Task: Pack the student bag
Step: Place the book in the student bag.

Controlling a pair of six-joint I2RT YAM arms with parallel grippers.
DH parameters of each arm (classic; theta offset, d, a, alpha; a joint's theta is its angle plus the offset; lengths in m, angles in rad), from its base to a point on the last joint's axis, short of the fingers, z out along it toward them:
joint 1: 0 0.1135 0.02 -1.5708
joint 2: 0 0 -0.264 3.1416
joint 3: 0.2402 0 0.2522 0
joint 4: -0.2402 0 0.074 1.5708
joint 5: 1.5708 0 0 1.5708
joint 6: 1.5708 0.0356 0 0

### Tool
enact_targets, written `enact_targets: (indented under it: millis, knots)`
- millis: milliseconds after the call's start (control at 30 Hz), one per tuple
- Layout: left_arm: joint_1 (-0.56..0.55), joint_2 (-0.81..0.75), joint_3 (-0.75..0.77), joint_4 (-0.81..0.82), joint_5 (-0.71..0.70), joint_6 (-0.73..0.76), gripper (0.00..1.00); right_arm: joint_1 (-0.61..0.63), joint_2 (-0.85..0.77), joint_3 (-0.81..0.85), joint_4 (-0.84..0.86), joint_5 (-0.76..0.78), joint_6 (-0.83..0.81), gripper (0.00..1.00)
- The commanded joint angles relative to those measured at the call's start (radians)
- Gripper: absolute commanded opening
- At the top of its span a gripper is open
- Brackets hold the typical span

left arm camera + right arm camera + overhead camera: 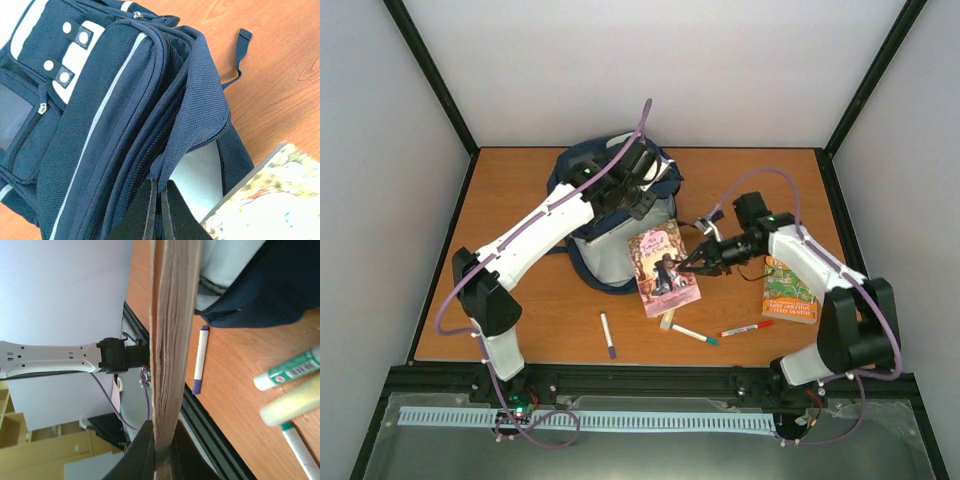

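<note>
I'm seeing the navy, white-striped student bag (100, 130) lying open, pale lining showing; my left gripper (160, 197) is pinching its flap, right gripper (162, 440) clamping a book (172, 340).

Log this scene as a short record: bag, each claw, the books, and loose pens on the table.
bag: navy-blue striped fabric backpack, flap lifted
left claw: shut on the backpack's flap
right claw: shut on pink-purple paperback book
second book: orange-green paperback flat on wooden table
pens: purple-capped marker, red marker, teal-capped marker, on table
</note>
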State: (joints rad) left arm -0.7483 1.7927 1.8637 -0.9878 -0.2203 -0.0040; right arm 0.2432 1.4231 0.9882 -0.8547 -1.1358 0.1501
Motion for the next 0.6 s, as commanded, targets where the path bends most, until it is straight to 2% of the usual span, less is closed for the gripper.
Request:
enact_targets:
  millis: [0, 100, 567]
  knots:
    - [-0.003, -0.075, 0.089, 0.053, -0.041, 0.025, 0.01, 0.087, 0.111, 0.109, 0.044, -0.045, 0.026, 0.03]
    - [-0.003, -0.078, 0.096, 0.061, -0.036, 0.025, 0.01, 0.121, 0.202, 0.195, 0.046, -0.052, 0.004, 0.03]
    - [-0.003, -0.080, 0.111, 0.050, -0.013, 0.008, 0.01, 0.212, 0.450, 0.319, 0.283, -0.053, 0.147, 0.03]
